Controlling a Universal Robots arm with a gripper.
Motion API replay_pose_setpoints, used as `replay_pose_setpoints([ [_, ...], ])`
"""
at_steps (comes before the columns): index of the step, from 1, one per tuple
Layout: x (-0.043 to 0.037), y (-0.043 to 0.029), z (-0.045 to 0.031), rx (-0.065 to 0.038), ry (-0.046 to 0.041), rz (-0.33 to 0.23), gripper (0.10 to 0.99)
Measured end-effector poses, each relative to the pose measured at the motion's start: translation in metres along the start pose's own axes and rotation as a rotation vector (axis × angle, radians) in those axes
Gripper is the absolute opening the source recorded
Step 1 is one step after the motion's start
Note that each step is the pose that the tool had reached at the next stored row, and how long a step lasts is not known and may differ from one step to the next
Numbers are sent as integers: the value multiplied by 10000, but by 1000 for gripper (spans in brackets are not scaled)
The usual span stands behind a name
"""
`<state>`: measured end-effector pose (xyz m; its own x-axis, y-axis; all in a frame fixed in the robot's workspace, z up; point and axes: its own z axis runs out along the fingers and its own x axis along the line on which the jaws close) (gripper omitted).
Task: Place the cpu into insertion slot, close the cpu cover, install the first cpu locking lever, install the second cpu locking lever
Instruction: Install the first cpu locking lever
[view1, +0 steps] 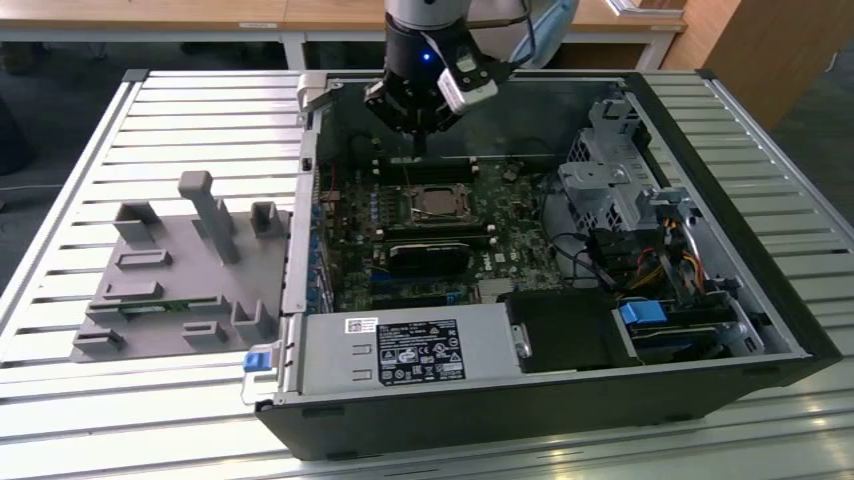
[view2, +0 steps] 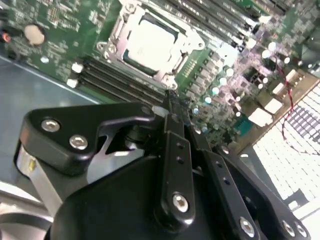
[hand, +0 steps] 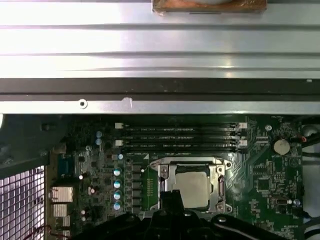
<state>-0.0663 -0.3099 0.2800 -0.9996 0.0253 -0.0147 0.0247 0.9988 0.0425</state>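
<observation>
The cpu (view1: 434, 203) (view2: 150, 42) (hand: 192, 186), a pale silver square chip, lies flat in the insertion slot (hand: 161, 194) on the green motherboard inside the open computer case. The cpu cover (view2: 118, 27) (hand: 168, 171), a silvery frame, lies down around the chip in both wrist views. My gripper (view1: 418, 150) (view2: 170, 97) (hand: 172, 196) hovers above the board just behind the socket, over the memory slots. Its black fingers are pressed together with nothing between them. I cannot make out how the locking levers stand.
Memory slots (hand: 180, 137) run beside the socket. The case's metal wall (hand: 160, 95) is close behind. A white-labelled grey power supply (view1: 400, 355) and a drive cage (view1: 614, 190) stand in the case. A grey fixture tray (view1: 174, 270) lies on the slatted table at the exterior view's left.
</observation>
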Motion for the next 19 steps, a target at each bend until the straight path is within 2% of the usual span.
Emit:
replay_pose_setpoints([
  [4, 21, -6, 47, -1, 2, -32, 106],
  [9, 149, -10, 62, -2, -27, -45, 106],
  [11, 170, -10, 63, -4, -109, -65, 106],
  [13, 202, -11, 66, -28, -155, -85, 106],
  [19, 293, -16, 124, -32, -163, -109, 106],
])
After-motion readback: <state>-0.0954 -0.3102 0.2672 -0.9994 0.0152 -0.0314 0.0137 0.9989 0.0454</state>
